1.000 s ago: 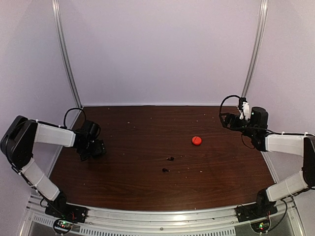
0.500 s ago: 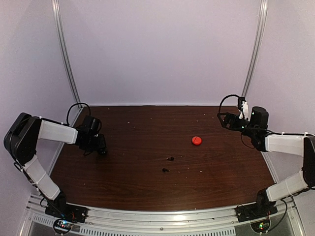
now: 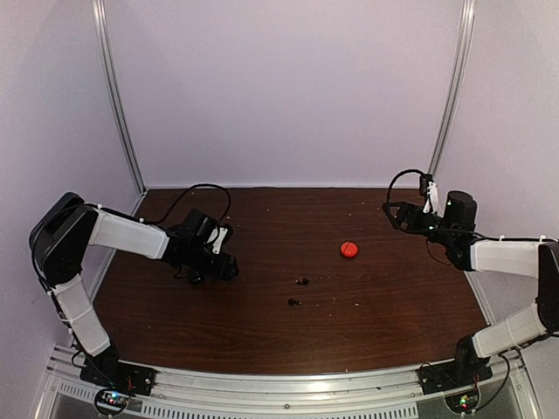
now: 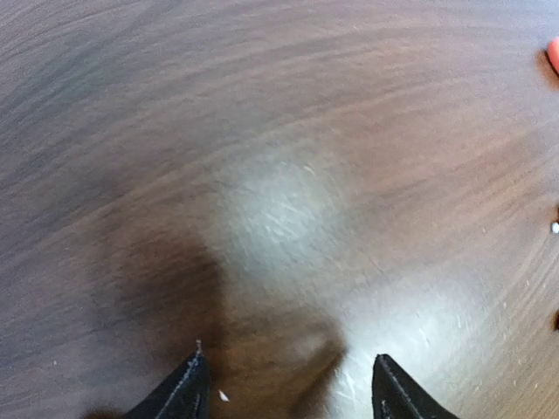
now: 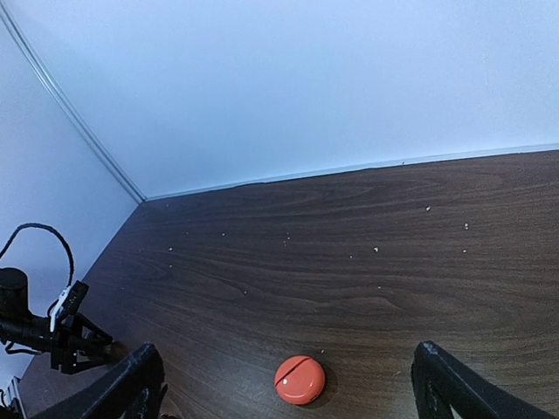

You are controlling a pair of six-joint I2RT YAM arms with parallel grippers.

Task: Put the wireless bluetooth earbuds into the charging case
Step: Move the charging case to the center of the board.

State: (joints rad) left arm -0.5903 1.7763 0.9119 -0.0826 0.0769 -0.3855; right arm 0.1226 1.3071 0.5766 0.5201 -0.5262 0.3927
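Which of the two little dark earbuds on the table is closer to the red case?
The rear earbud, the higher one in the top view. It sits closer to the red case than the front earbud.

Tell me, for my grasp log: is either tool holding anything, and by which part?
Nothing is held. The left tool and right tool are both open and empty; the red case lies free.

Top camera looks down from high behind the near edge over the whole table [image 3: 262, 332]. Left wrist stares close at blurred wood; right wrist looks low across it — sharing the red case [image 5: 300, 380] with top, perhaps left too.
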